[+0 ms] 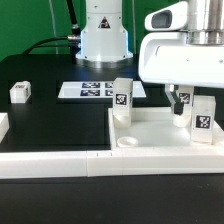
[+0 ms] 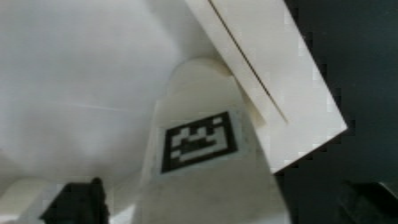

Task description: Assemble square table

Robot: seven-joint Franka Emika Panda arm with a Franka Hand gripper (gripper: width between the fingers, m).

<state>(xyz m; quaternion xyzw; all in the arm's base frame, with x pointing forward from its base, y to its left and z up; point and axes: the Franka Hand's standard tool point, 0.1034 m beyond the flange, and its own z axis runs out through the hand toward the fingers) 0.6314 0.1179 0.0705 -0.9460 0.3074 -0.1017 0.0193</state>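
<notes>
The square table top (image 1: 150, 132) lies flat, white with a raised rim and a round socket (image 1: 128, 143). One white tagged leg (image 1: 121, 98) stands at its far corner on the exterior view's left. A second tagged leg (image 1: 203, 118) stands at the corner on the exterior view's right. My gripper (image 1: 190, 102) hangs straight down over this second leg. In the wrist view the leg (image 2: 205, 140) stands between my dark fingers (image 2: 80, 200), with a wide dark gap beside one finger. The gripper (image 2: 222, 208) looks open around the leg. The top's rim (image 2: 267, 70) runs past it.
A third leg (image 1: 20, 92) lies loose on the black table at the exterior view's left. The marker board (image 1: 92, 90) lies behind the top, near the robot base (image 1: 104, 35). A long white rail (image 1: 50, 162) runs along the front, with a short arm (image 1: 4, 127) at its left end.
</notes>
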